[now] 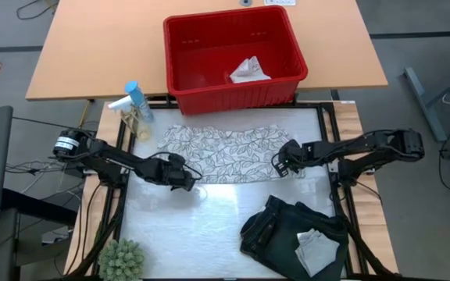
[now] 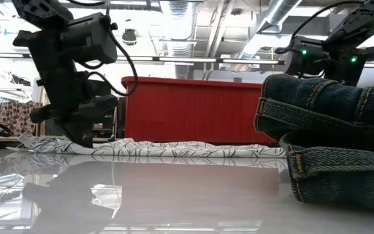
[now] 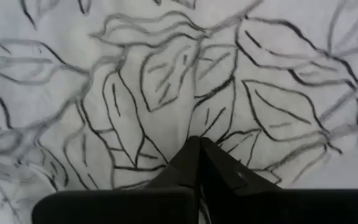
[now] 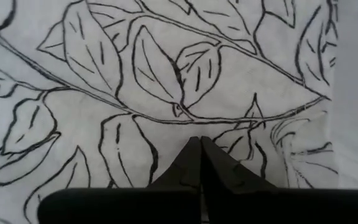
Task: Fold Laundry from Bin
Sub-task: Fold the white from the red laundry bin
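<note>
The white-grey leaf-patterned cloth (image 1: 225, 152) lies as a flat strip across the middle of the table. My left gripper (image 1: 187, 183) is shut at the cloth's near left part, and my right gripper (image 1: 280, 166) is shut near its right end. Both point steeply down. The red bin (image 1: 233, 95) stands beyond the cloth, and a small whitish cloth (image 1: 248, 70) rests on its floor. A dark folded garment (image 1: 283, 226) lies at the near right with a grey folded cloth (image 1: 319, 250) on top. In the low view the garment (image 2: 330, 110) hides my right gripper. My left gripper meets the cloth near its near left edge (image 3: 185, 124) with its fingertips (image 3: 194, 155) closed together, coming from above at a steep slant. The tips hide how many layers they pinch. The cloth lies on the table around them (image 2: 57, 144). My right gripper has its closed fingertips (image 4: 197, 155) on the cloth a little inside its right edge (image 4: 319, 99), from above at a steep slant. The tips hide the pinched spot and its layers. Around them the cloth lies flat on the table.
A spray bottle (image 1: 137, 109) stands at the far left beside the cloth. A small green plant (image 1: 122, 261) sits at the near left corner. Bare glossy table top (image 1: 186, 226) stretches between the cloth and the near edge.
</note>
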`<state>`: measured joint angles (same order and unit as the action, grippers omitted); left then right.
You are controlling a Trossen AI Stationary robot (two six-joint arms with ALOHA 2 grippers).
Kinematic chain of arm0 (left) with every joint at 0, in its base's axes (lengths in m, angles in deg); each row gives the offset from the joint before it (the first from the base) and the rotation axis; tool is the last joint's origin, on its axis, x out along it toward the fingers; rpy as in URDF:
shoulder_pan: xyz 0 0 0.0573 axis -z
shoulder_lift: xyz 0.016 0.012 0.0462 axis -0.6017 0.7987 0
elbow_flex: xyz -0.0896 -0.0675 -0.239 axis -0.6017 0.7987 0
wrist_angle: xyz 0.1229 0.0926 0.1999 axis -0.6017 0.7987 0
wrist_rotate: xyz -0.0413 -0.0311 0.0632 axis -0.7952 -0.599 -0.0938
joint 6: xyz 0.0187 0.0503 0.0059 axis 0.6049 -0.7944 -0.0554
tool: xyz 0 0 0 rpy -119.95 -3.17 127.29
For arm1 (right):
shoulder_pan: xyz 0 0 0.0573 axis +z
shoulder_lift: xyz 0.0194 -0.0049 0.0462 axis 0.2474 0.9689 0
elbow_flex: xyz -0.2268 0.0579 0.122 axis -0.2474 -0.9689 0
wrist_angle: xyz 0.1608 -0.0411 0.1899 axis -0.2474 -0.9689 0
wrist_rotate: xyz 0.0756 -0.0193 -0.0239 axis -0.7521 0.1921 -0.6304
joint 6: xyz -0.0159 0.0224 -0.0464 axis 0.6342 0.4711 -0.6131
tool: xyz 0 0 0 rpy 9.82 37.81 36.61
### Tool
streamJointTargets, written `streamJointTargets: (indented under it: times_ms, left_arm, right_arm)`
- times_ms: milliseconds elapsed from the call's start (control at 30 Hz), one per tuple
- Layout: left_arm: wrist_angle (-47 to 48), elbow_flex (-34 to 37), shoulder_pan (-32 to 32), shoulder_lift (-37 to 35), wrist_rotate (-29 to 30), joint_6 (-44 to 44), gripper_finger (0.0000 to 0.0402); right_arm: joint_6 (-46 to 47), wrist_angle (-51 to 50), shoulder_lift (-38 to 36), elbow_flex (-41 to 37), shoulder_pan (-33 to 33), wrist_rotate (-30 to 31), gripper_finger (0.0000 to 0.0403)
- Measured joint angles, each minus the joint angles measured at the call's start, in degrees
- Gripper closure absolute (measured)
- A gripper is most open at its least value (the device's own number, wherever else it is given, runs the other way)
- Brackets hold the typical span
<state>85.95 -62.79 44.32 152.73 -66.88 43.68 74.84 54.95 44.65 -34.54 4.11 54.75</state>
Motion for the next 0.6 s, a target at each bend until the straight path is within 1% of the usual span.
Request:
streamJointTargets:
  times_ms: [67, 200, 300, 367, 467, 533, 567, 600]
  left_arm:
    - [-0.8, -0.8, 0.2, -0.4, -1.7, 0.0, 0.0402]
    - [-3.9, -2.5, 0.2, -1.2, -3.3, -0.5, 0.0401]
    - [-4.3, -4.0, 0.2, -1.1, -4.1, -0.1, 0.0401]
    - [-4.5, -5.2, 0.2, -1.1, -3.8, -1.0, 0.0402]
    - [-4.3, -7.1, 0.0, -1.1, -2.7, -3.4, 0.0401]
    - [-4.2, -8.2, -0.4, -1.1, -2.1, -5.0, 0.0401]
    - [-4.3, -8.8, -0.5, -1.1, -1.9, -5.5, 0.0401]
    - [-4.3, -9.2, -0.8, -1.2, -1.8, -6.0, 0.0402]
  right_arm:
    - [-1.5, -0.2, 0.0, 0.3, -1.3, 0.0, 0.0372]
    - [-4.4, -0.9, 0.2, 2.0, -3.8, 0.0, 0.0379]
    - [-7.5, -1.2, 0.0, 4.5, -4.8, 1.4, 0.038]
    - [-9.8, -2.5, -0.3, 6.6, -5.1, 2.7, 0.0376]
    - [-14.6, -3.2, -0.9, 10.1, -5.3, 2.6, 0.0369]
    - [-18.3, -3.4, -1.5, 12.2, -4.9, 1.1, 0.0367]
    - [-20.6, -3.1, -1.8, 12.9, -4.6, -1.1, 0.0366]
    - [-23.8, -2.7, -2.0, 13.5, -4.3, -4.6, 0.0366]
